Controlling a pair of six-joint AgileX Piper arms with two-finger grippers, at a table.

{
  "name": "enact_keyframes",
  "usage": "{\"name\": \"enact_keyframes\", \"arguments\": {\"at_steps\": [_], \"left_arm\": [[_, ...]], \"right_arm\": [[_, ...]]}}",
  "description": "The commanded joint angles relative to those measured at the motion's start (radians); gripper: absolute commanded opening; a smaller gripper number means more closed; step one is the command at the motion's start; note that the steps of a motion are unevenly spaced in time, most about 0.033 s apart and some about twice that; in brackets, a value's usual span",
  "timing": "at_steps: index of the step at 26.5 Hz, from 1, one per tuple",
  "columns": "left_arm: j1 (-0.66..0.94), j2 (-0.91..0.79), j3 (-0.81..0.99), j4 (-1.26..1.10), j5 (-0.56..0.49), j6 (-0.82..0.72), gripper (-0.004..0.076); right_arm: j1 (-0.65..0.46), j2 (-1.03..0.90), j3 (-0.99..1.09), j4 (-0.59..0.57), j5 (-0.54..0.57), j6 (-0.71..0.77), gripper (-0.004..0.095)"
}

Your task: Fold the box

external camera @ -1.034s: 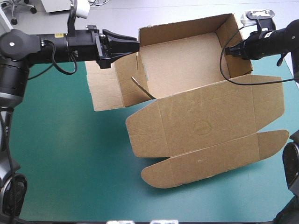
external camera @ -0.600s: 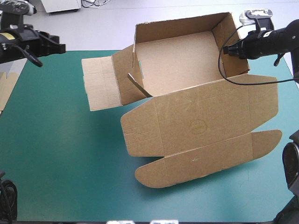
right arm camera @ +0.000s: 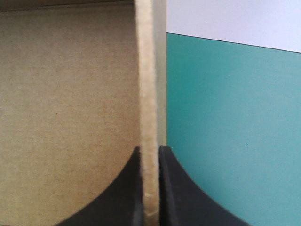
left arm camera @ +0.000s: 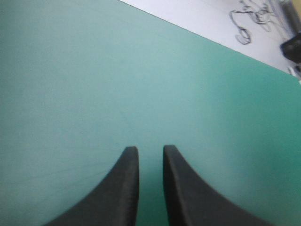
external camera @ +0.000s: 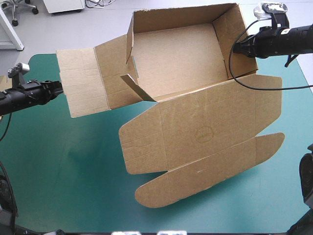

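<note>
The brown box (external camera: 205, 122) is an open tray with its walls raised at the table's far side. Its lid and rounded flaps lie flat toward the near edge, and a side flap (external camera: 80, 83) sticks out to the left. My right gripper (external camera: 234, 49) is shut on the tray's right wall. In the right wrist view that wall's edge (right arm camera: 149, 94) runs straight up from between the fingers of my right gripper (right arm camera: 150, 149). My left gripper (external camera: 59, 87) hangs just left of the side flap, clear of it. In its own view the left gripper (left arm camera: 148, 149) holds nothing, its fingers narrowly apart over bare cover.
Bare teal-green cover (external camera: 63, 166) lies at the near left, under and in front of the left arm. The table's far edge (external camera: 44, 55) runs close behind the left arm. The lid's rounded flap (external camera: 195, 176) reaches near the front edge.
The left gripper has let go of the box's left wall and drawn back to the table's left side. The box has slid slightly left, still held by the right gripper.
</note>
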Motion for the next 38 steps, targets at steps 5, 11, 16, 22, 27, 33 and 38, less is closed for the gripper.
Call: {"name": "enact_keyframes", "arguments": {"at_steps": [5, 11, 16, 22, 27, 33, 38], "left_arm": [[-0.135, 0.052, -0.005, -0.372, 0.209, 0.204, 0.0105], [-0.269, 0.076, -0.009, -0.547, 0.335, 0.243, 0.0104], [-0.334, 0.067, -0.011, -0.577, 0.335, 0.204, 0.0104], [-0.422, 0.058, -0.045, -0.616, 0.335, 0.17, 0.0104], [-0.44, 0.058, -0.084, -0.661, 0.335, 0.127, 0.0104], [-0.44, 0.058, -0.135, -0.676, 0.335, 0.088, 0.0104], [-0.447, 0.057, -0.17, -0.671, 0.335, 0.058, 0.012]], "right_arm": [[-0.006, -0.079, -0.033, 0.12, -0.026, -0.002, -0.0004], [-0.006, -0.077, -0.033, 0.098, -0.038, -0.002, -0.0004], [-0.006, -0.073, -0.031, -0.004, -0.058, 0.025, -0.0004], [-0.006, -0.056, -0.024, -0.02, -0.063, 0.027, -0.0004], [-0.006, -0.033, -0.023, -0.046, -0.065, 0.029, -0.0004], [-0.006, -0.015, -0.023, -0.064, -0.069, 0.034, -0.0004], [-0.006, -0.007, -0.023, -0.066, -0.072, 0.034, -0.0004]]}}
